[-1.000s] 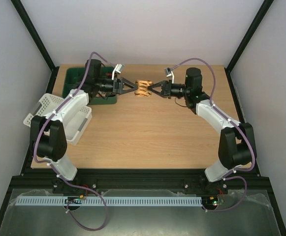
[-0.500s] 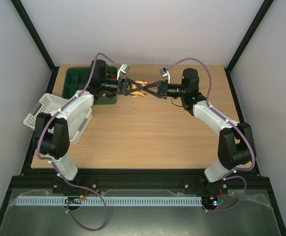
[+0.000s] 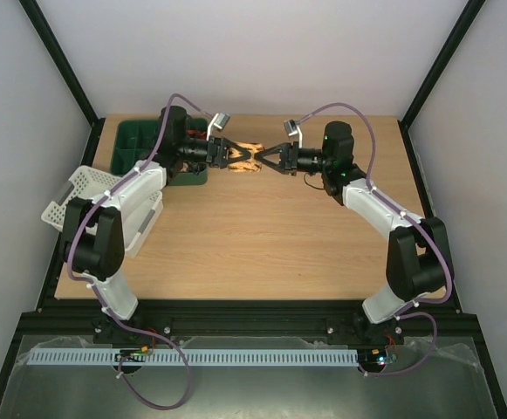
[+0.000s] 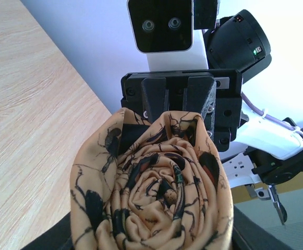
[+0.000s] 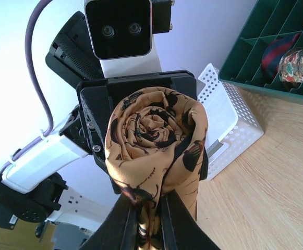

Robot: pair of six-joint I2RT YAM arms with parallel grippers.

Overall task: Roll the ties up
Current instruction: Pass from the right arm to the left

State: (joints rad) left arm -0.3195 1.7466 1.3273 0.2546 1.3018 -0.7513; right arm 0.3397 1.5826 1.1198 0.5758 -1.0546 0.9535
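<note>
The tan-gold tie [image 3: 246, 159] with dark insect marks is a rolled coil held in the air between both grippers at the back middle of the table. My left gripper [image 3: 238, 158] is open around the coil from the left. In the left wrist view the tie [image 4: 151, 198] fills the space between the jaws. My right gripper [image 3: 261, 161] is shut on it from the right. In the right wrist view its fingers [image 5: 125, 224] pinch a fold of fabric under the tie [image 5: 154, 135].
A green compartment tray [image 3: 131, 148] stands at the back left, and its wall [image 5: 276, 89] shows beside two other rolled ties [image 5: 296, 65]. A white perforated basket [image 3: 87, 188] lies tilted at the left edge, also visible as the basket [image 5: 229, 125].
My left gripper has moved right onto the coil and is open around it. The right gripper shifted slightly left and stayed shut.
</note>
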